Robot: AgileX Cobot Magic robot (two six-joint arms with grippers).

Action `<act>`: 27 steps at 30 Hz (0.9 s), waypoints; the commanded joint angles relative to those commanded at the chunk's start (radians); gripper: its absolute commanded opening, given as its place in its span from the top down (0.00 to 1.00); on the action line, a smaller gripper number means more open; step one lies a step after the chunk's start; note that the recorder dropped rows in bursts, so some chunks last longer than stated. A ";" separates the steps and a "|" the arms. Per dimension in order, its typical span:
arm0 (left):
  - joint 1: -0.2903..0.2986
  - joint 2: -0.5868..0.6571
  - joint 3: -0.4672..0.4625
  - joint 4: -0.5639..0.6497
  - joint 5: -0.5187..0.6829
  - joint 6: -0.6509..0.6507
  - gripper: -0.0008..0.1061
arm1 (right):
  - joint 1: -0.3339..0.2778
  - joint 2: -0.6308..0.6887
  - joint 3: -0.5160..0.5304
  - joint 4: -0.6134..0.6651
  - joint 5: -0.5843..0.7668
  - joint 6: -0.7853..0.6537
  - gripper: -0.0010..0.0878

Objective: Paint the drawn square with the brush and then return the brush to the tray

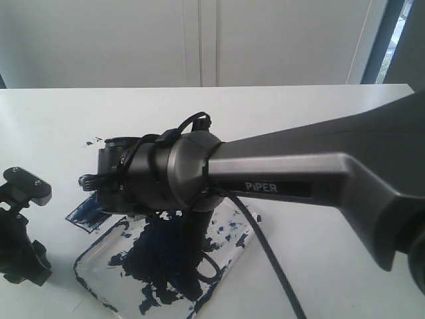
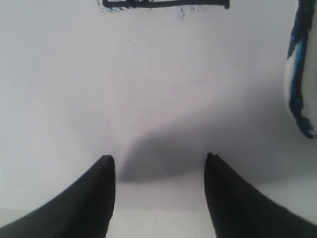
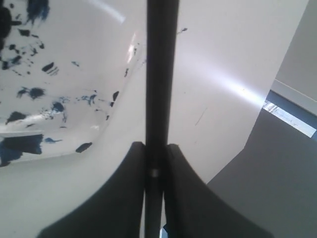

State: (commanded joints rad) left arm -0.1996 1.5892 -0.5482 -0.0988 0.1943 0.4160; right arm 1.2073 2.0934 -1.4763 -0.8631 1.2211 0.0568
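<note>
Right gripper (image 3: 156, 148) clamped on the brush (image 3: 161, 74), which runs alongside the tray (image 3: 84, 39) edge; left gripper (image 2: 158, 158) apart, holding nothing; drawn square (image 1: 85, 216) just beside the tray; we judge a loose, tilted release could drop the brush outside, smearing paper.

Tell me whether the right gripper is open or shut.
Shut on the brush: the right gripper has both fingers pressed against the thin black shaft, with no gap on either side.
</note>
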 joint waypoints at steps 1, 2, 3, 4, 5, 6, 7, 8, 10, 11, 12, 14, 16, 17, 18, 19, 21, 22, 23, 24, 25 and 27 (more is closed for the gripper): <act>0.000 0.000 0.000 0.000 0.000 0.000 0.44 | 0.007 0.002 0.001 -0.005 0.000 0.000 0.99; 0.000 0.000 0.000 0.000 -0.002 0.000 0.44 | 0.014 0.002 0.001 -0.004 0.000 0.000 0.99; 0.000 0.000 0.000 0.000 -0.002 0.000 0.44 | 0.020 0.002 0.001 -0.004 0.000 0.000 0.99; 0.000 0.000 0.000 0.000 -0.002 0.000 0.44 | 0.030 0.002 0.001 -0.007 0.000 0.000 0.99; 0.000 0.000 0.000 0.000 -0.002 0.000 0.44 | 0.035 0.002 0.001 -0.010 0.000 0.000 0.99; 0.000 0.000 0.000 0.000 -0.002 0.000 0.44 | 0.037 0.002 0.001 -0.010 0.000 0.000 0.99; 0.000 0.000 0.000 0.000 0.001 0.000 0.44 | 0.039 0.002 0.001 -0.010 0.000 0.000 0.99; 0.000 0.000 0.000 0.000 0.003 0.000 0.44 | 0.039 0.004 0.001 -0.010 0.000 0.000 0.99; 0.000 0.000 0.000 0.000 0.006 0.000 0.44 | 0.039 0.004 0.001 -0.010 0.000 0.000 0.99; 0.000 0.000 0.000 0.000 0.006 0.000 0.44 | 0.039 0.004 0.001 -0.010 0.000 0.003 0.99; 0.000 0.000 0.000 0.000 0.006 0.000 0.44 | 0.039 0.004 0.001 -0.010 0.000 0.005 0.99; 0.000 0.000 0.000 0.000 0.006 0.000 0.44 | 0.039 0.004 0.001 -0.003 0.000 0.005 0.99; 0.000 0.000 0.000 0.000 0.006 0.000 0.44 | 0.039 0.008 0.001 0.003 0.000 0.005 0.99; 0.000 0.000 0.000 0.003 0.001 0.000 0.44 | 0.039 0.008 0.004 0.007 0.000 0.005 0.99; 0.000 0.000 0.000 0.003 0.001 0.000 0.44 | 0.039 0.008 0.012 0.005 0.000 0.005 0.99; 0.000 0.000 0.000 0.003 -0.002 0.000 0.44 | 0.039 0.008 0.030 0.005 0.000 0.014 0.99; 0.000 0.000 0.000 0.003 -0.011 0.006 0.44 | 0.037 0.008 0.058 0.005 0.000 0.033 0.99; 0.000 0.000 0.000 0.006 -0.016 0.006 0.44 | 0.037 0.008 0.065 0.003 0.000 0.035 0.99; 0.000 0.000 0.000 0.006 -0.018 0.006 0.44 | 0.037 0.008 0.070 -0.003 0.000 0.038 0.99; 0.000 0.000 0.000 0.006 -0.018 0.006 0.44 | 0.037 0.008 0.070 -0.007 0.000 0.045 0.99; 0.000 0.000 0.000 0.006 -0.018 0.006 0.44 | 0.037 0.008 0.070 -0.026 0.000 0.052 0.99; 0.000 0.000 0.000 0.006 -0.018 0.006 0.44 | 0.037 -0.010 0.070 -0.044 0.000 0.069 0.99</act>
State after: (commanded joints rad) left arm -0.1996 1.5892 -0.5482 -0.0933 0.1759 0.4223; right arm 1.2444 2.0830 -1.4063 -0.9075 1.2211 0.1260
